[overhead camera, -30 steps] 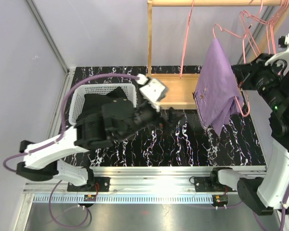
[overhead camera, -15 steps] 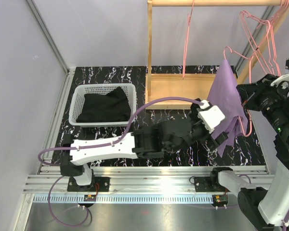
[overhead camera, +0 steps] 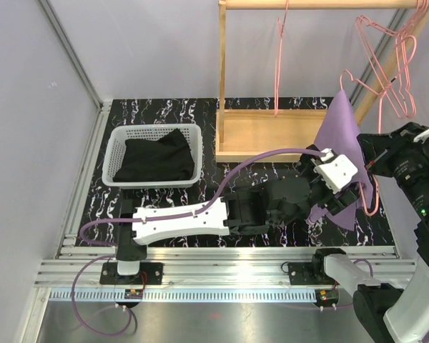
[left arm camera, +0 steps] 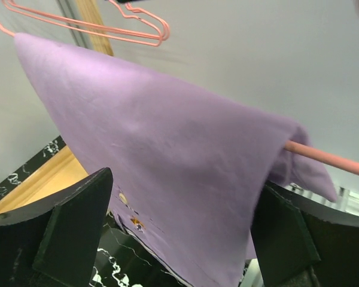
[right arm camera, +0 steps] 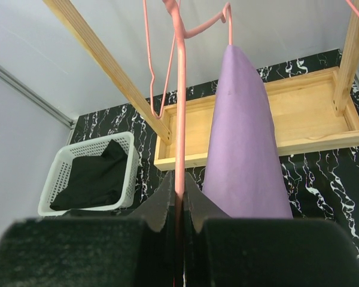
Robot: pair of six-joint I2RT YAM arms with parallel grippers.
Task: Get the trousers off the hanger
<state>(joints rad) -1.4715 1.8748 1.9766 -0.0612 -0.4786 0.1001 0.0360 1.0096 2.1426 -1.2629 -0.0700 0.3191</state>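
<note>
Left hand (left arm camera: 179, 224) now astride trousers (left arm camera: 167, 143) on hanger (left arm camera: 323, 156)

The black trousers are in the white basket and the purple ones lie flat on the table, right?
Not quite. The black trousers are in the white basket, but the purple trousers hang over a pink hanger, as the right wrist view shows.

Pale lilac walls (overhead camera: 150, 43), black marbled tabletop (overhead camera: 164, 111), wooden rack (overhead camera: 264, 132)

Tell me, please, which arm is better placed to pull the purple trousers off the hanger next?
Probably the left. The left gripper stands open around the purple trousers, ready to close and pull, while the right gripper is shut on the pink hanger, holding it.
</note>
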